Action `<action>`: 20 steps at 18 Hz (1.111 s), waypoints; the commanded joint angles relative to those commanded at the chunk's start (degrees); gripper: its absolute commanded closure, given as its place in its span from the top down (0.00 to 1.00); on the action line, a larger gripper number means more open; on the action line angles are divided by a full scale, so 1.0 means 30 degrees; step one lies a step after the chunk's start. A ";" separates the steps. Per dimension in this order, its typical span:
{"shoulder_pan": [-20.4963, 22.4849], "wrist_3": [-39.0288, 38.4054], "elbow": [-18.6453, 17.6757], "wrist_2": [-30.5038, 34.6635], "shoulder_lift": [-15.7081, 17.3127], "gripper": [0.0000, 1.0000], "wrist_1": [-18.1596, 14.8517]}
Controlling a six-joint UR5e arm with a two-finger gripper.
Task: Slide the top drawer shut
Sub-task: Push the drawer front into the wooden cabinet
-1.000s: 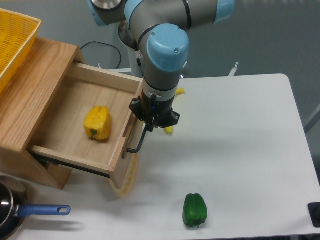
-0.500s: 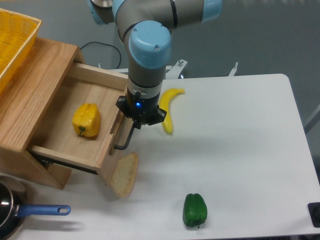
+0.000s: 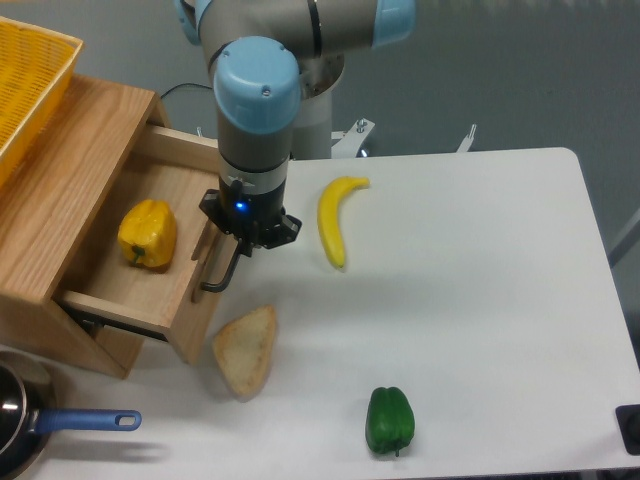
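Arm reaches straight down, wrist vertical, fingers (image 3: 243,243) hidden beneath it

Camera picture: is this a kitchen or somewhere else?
Probably a robot lab, not a kitchen. A robot arm works at a plain white table, and toy-like food such as a banana lies beside a wooden drawer.

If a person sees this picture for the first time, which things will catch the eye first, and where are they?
The big grey and blue robot arm dominates the upper middle, its gripper down at the black handle of the top drawer. That drawer stands partly open at the left with a yellow pepper inside. On the white table, a banana, a slice of bread and a green pepper stand out.
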 joint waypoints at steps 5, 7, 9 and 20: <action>-0.0645 -0.0528 0.0000 0.0059 0.0000 0.13 0.0000; -0.0820 -0.0645 0.0000 0.0059 0.0000 0.13 0.0000; -0.1143 -0.0879 0.0000 0.0088 0.0000 0.13 0.0000; -0.1992 -0.1231 0.0058 0.0029 -0.0029 0.14 0.0030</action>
